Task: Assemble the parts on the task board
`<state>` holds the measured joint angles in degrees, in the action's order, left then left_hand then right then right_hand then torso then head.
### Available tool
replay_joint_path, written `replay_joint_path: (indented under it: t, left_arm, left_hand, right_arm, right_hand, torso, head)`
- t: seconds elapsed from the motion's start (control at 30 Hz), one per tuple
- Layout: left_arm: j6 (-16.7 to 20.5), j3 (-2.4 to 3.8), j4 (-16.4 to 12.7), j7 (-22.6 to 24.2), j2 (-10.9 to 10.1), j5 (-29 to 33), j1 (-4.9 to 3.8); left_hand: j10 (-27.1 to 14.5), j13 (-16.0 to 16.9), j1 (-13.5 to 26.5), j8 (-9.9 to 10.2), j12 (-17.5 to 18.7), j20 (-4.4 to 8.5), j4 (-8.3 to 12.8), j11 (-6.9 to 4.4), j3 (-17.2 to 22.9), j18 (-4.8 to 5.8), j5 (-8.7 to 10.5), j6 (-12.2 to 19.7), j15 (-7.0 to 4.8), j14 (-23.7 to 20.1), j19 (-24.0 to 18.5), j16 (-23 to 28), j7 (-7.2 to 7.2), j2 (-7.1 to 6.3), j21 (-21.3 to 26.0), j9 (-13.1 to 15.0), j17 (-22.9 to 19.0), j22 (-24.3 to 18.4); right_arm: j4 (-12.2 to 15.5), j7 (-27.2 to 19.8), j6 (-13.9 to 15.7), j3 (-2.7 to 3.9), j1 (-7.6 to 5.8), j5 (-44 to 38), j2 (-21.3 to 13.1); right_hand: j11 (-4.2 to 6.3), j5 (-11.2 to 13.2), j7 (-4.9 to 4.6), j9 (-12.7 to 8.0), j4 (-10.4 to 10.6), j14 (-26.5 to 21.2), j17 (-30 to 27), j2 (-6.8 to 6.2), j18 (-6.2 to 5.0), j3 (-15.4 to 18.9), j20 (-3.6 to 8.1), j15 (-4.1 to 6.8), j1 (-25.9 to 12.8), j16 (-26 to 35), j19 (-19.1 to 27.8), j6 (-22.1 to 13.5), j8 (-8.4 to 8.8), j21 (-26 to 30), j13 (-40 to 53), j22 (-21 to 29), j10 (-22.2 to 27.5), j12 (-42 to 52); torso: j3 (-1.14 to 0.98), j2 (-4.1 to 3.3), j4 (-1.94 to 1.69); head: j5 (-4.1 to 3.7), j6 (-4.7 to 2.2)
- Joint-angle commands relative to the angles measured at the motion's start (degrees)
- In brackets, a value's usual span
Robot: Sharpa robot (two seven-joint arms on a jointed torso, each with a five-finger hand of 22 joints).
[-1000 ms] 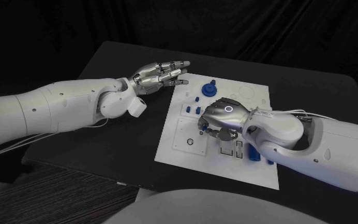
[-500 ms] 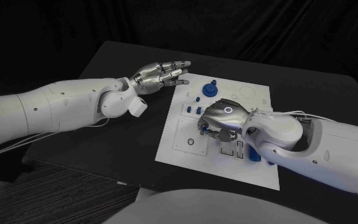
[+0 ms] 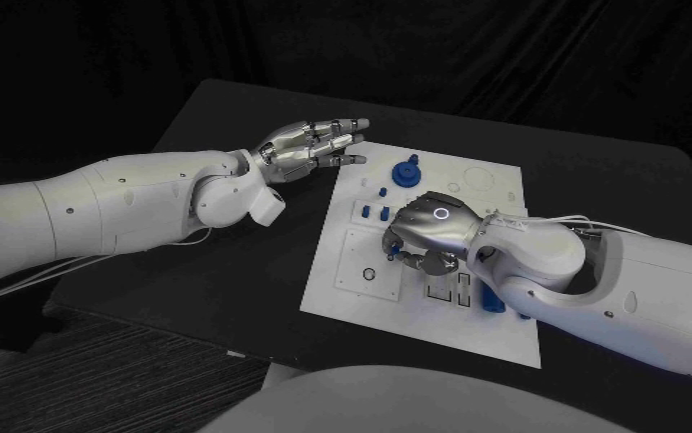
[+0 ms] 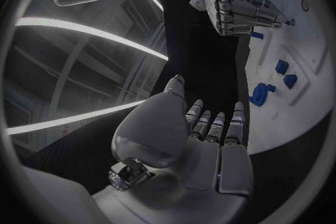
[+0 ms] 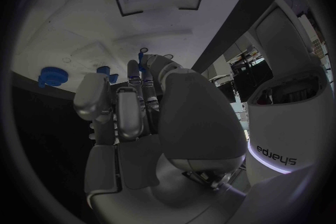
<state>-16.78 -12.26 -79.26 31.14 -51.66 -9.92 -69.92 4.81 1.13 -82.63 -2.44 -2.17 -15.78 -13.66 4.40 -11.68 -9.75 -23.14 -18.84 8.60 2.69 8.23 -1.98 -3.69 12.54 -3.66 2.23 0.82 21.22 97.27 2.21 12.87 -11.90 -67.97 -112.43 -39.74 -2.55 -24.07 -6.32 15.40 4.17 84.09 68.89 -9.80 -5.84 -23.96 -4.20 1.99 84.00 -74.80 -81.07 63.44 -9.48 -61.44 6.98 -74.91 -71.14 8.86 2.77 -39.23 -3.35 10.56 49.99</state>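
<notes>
The task board (image 3: 498, 333) is lying under the right hand (image 3: 428, 230), fingers curled, perhaps pinching a blue part, needing gentle vertical seating, while the left hand (image 3: 306, 145) is hovering released.

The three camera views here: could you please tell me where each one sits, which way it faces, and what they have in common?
Head view: on the robot's head, looking down at the task board; both white arms enter, the left hand beside the board, the right hand over it.
Left wrist view: behind the left hand, facing across the board to the right hand.
Right wrist view: behind the right hand, facing the board.
Shared: all three show the board and its blue parts.
</notes>
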Motion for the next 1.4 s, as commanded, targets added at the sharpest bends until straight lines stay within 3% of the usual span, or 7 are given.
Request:
replay_joint_path:
  t: [0.03,1.2,1.33,1.4]
  left_arm:
    - [-0.6,0.05,0.0,0.3,0.1,0.4,0.09]
    - [-1.1,0.05,0.3,-0.6,0.5,0.4,0.13]
    - [-1.2,0.05,0.3,-0.6,0.5,0.4,0.14]
    - [-1.2,0.05,0.3,-0.6,0.5,0.4,0.15]
  left_hand:
    - [-0.3,0.0,-0.5,0.0,-0.1,-0.29,0.2,0.03,-0.1,-0.61,-0.22,0.2,0.44,0.0,0.2,-0.2,-0.11,-0.16,-0.3,0.0,0.1,-0.1]
    - [-0.4,0.0,-0.4,0.0,-0.1,-0.28,0.2,-0.12,-0.2,-0.60,-0.20,0.1,0.54,0.0,0.2,-0.2,-0.25,-0.10,-0.3,0.0,0.1,-0.1]
    - [-0.4,0.0,-0.4,0.0,-0.1,-0.29,0.2,-0.17,-0.2,-0.61,-0.20,0.1,0.58,0.0,0.3,-0.3,-0.31,-0.07,-0.3,0.0,0.1,-0.1]
    - [-0.4,0.0,-0.4,0.0,-0.1,-0.29,0.2,-0.17,-0.2,-0.61,-0.20,0.1,0.58,0.0,0.3,-0.3,-0.31,-0.07,-0.3,0.0,0.1,-0.1]
  right_arm:
    - [0.2,1.0,0.0,0.03,0.18,-0.6,0.1]
    - [-0.8,1.8,-1.3,0.03,1.18,-0.6,0.7]
    - [-1.1,2.3,-2.2,0.03,1.41,-0.6,0.9]
    - [-1.1,2.6,-2.6,0.03,1.51,-0.6,0.9]
  right_hand:
    - [-0.16,-0.2,-0.17,-0.1,-0.3,0.6,-0.1,0.49,0.44,0.0,-0.01,-0.25,0.3,0.4,0.5,-0.3,0.30,0.4,0.1,-8.0,-0.4,0.4]
    - [-0.30,-0.3,-0.35,-0.3,-0.6,0.3,-0.8,0.41,0.33,0.0,-0.04,-0.34,0.2,1.0,0.8,-0.7,0.91,1.1,0.2,-7.8,-0.3,0.2]
    - [-0.67,1.8,-0.69,-0.8,-0.8,0.0,-1.2,0.56,0.18,0.2,-0.30,-0.68,-0.4,1.5,1.3,-1.4,1.87,2.3,0.2,-7.5,0.6,-0.2]
    - [-1.27,3.4,-1.43,-1.7,-0.7,-0.4,-1.9,0.44,-0.02,0.2,-0.67,-1.22,-1.0,2.2,2.0,-3.8,3.58,3.8,0.1,-7.1,1.8,-0.7]
  torso:
    - [0.00,0.00,0.01]
    - [0.01,0.04,0.03]
    - [0.02,0.01,0.02]
    - [0.01,0.03,0.00]
  head:
    - [-0.04,0.01]
    - [-0.03,0.01]
    - [0.02,0.01]
    - [0.05,0.01]
